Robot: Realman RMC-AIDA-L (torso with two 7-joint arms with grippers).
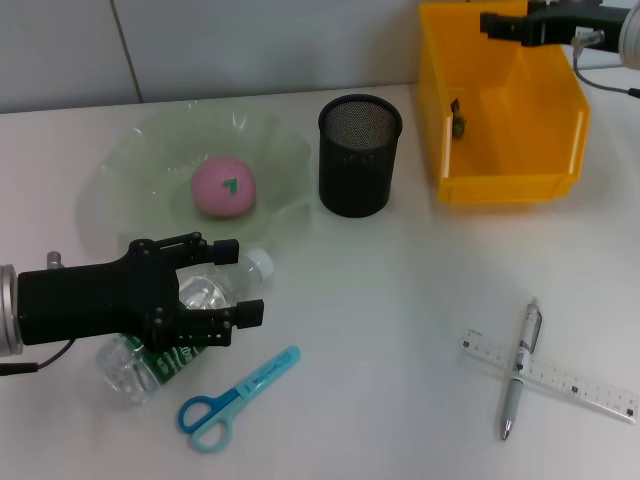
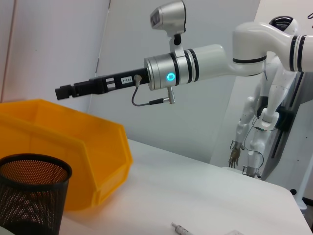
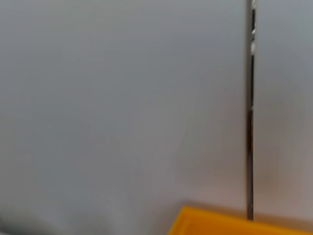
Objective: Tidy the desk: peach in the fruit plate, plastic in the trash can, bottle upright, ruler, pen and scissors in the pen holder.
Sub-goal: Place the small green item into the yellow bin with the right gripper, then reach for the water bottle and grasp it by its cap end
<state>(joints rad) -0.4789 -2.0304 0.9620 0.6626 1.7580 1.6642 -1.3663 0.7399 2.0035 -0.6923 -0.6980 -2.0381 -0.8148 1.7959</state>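
Head view
left end effector [image 1: 245, 281]: held well above the desk at the left, fingers spread open above the bottle, not clearly clamped
bottle [image 1: 190, 320]: lying on its side, white cap pointing toward the fruit plate, body partly hidden under the end effector
peach [image 1: 224, 187]: resting in the middle of the green fruit plate [image 1: 120, 170]
pen holder [image 1: 359, 155]: black mesh, standing upright between fruit plate and trash can
trash can [image 1: 505, 105]: yellow bin at far right, small dark scrap lying inside at its left wall, probably the plastic
right end effector [image 1: 485, 24]: hanging above the trash can's far rim, grip state can't tell
scissors [image 1: 235, 395]: blue, lying flat on the desk just beside the bottle, near side
pen [image 1: 520, 370]: lying across the ruler [image 1: 560, 378], touching it, near right

Left wrist view
right end effector [image 2: 63, 92]: showing side-on above the trash can [image 2: 73, 147], fingers not resolvable
pen holder [image 2: 32, 196]: standing just beside the trash can

Right wrist view
trash can [image 3: 230, 223]: only a yellow rim edge showing against a grey wall
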